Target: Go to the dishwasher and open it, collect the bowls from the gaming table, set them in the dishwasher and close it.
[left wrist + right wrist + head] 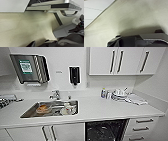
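Facing the kitchen counter; dishwasher open.
I see the under-counter dishwasher's dark interior [106,130] below the white tabletop [100,108], right of the steel sink [50,109]; fingers' state: cannot tell.

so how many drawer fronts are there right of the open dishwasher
3, stacked right of the dishwasher: top drawer, middle drawer, bottom drawer, cut off at the frame's edge. More may sit below.

Smooth matt white counter [100,108], shiny stainless-steel sink basin [30,112], brushed-steel dishwasher door [60,5], speckled matt beige floor [25,27]
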{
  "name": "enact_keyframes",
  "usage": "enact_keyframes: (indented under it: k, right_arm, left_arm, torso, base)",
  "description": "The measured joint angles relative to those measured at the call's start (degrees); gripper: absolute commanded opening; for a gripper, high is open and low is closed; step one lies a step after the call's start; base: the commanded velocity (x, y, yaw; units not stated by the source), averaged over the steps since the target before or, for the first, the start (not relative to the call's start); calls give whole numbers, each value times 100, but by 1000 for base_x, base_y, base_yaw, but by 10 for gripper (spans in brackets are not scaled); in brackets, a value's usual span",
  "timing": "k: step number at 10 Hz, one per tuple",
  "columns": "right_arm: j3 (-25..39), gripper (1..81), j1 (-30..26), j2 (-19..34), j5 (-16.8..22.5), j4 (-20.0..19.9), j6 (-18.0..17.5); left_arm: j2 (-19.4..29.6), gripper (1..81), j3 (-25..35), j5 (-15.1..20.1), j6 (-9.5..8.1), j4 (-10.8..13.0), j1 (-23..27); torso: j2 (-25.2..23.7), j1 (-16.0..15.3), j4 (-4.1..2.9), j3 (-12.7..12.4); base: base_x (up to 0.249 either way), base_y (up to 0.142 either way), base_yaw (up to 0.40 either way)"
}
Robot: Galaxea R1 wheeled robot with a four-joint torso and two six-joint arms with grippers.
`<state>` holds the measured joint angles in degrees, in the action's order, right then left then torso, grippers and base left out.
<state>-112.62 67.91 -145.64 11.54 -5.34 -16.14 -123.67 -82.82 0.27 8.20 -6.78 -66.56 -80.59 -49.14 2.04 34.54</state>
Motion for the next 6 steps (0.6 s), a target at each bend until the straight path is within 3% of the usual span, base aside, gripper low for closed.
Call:
enact_keyframes:
  k: [3,6]
  right_arm:
    - [-255,811,374,-107,-278,-2,350]
    - [-1040,811,590,-282,-441,-2,466]
  left_arm:
    - [-478,811,-1197,-16,-50,-68,-402]
    - [-1143,811,-2398,-27,-55,-149,-894]
  torso:
    - [0,0,0,0]
    - [0,0,0,0]
  base:
    - [0,0,0]
    - [0,0,0]
